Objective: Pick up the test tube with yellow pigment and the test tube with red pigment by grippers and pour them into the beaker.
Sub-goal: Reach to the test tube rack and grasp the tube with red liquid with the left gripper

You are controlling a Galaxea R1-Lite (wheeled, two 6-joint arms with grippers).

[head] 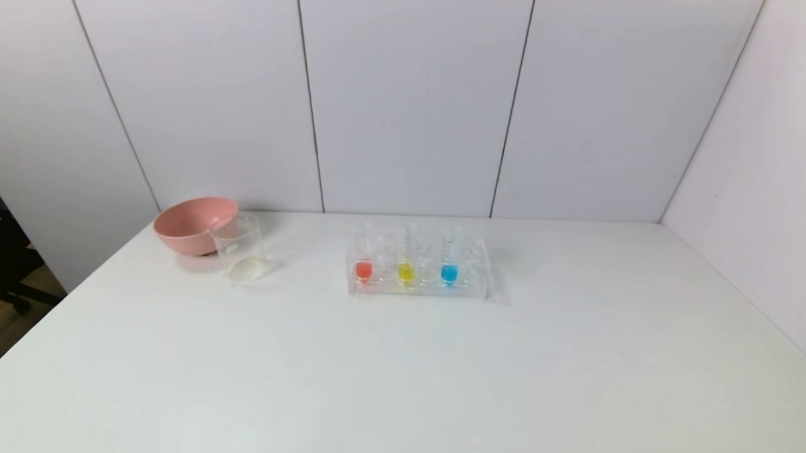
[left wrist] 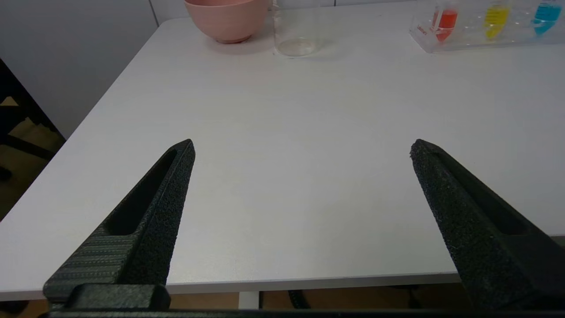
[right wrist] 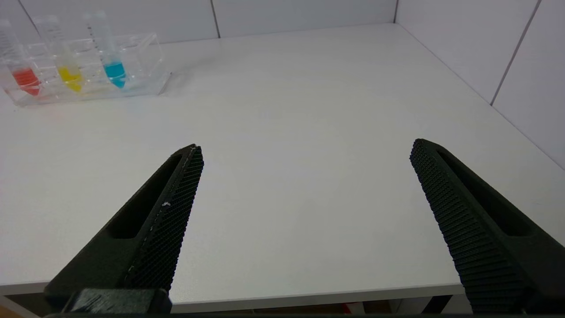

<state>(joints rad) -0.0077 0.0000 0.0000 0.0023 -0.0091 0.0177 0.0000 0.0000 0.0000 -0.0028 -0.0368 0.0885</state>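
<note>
The red tube [head: 363, 265], the yellow tube [head: 406, 268] and a blue tube [head: 449, 268] stand upright in a clear rack [head: 481, 286] at mid-table. The clear beaker [head: 240, 249] stands left of the rack, against the pink bowl. Neither arm shows in the head view. My left gripper [left wrist: 302, 148] is open and empty at the table's near edge, with the beaker [left wrist: 295, 31], red tube [left wrist: 446, 20] and yellow tube [left wrist: 495, 17] far ahead. My right gripper [right wrist: 304, 148] is open and empty at the near edge, with the red tube [right wrist: 25, 78] and yellow tube [right wrist: 69, 74] far off.
A pink bowl [head: 192, 224] stands at the back left, touching the beaker. The white table [head: 398, 374] ends at white wall panels behind and on the right; its left edge drops to the floor.
</note>
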